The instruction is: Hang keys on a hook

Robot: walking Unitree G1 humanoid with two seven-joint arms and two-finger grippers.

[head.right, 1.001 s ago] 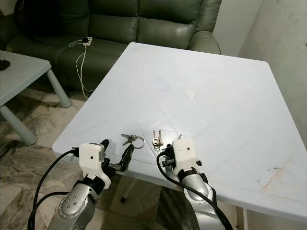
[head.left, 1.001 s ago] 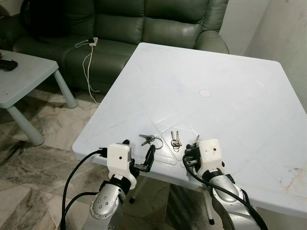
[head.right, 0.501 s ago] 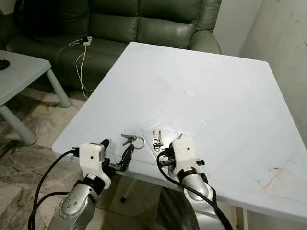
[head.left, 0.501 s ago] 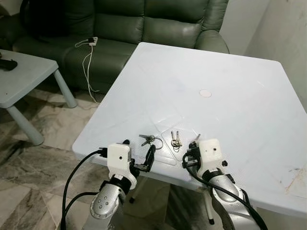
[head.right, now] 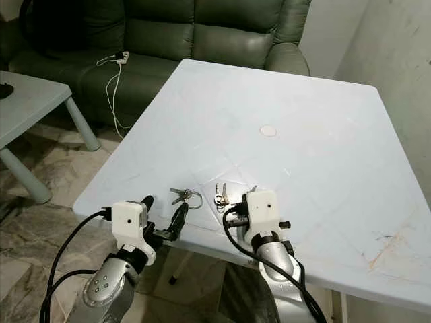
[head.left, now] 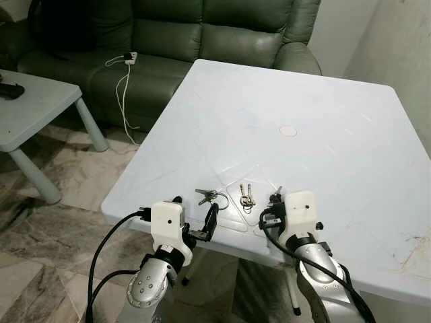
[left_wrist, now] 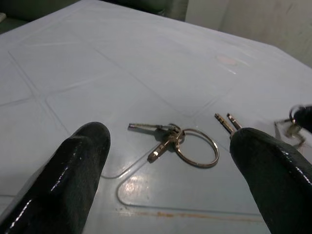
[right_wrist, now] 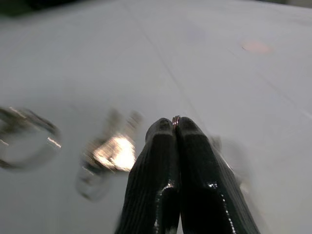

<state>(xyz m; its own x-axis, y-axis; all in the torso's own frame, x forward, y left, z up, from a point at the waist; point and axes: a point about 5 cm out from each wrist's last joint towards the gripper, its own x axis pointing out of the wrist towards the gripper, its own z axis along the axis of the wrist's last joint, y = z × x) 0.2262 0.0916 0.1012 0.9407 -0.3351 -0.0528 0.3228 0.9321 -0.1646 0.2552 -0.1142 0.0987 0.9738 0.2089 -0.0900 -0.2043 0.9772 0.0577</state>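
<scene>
keys: one bunch on a large ring (left_wrist: 171, 140) and a smaller bunch (head.left: 246, 198) beside it, lying near front edge of white table (head.left: 323, 134). left gripper (left_wrist: 170, 165) spread wide, facing ringed bunch. right gripper (right_wrist: 176, 127) clenched, small metal ring (right_wrist: 175, 118) at its tips.

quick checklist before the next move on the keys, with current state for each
1. Left tool open and lined up on the ringed keys: ok.
2. Ringed keys lying flat and free on the white table, untouched: ok.
3. Right tool shut, a small metal ring showing at its tips; whether it holds a key: cannot tell.
4. Second bunch of keys on the table beside the right tool, not lifted: ok.
5. Hook located for hanging: not ok.
6. Right wrist view sharp enough to judge: not ok, blurred.
</scene>
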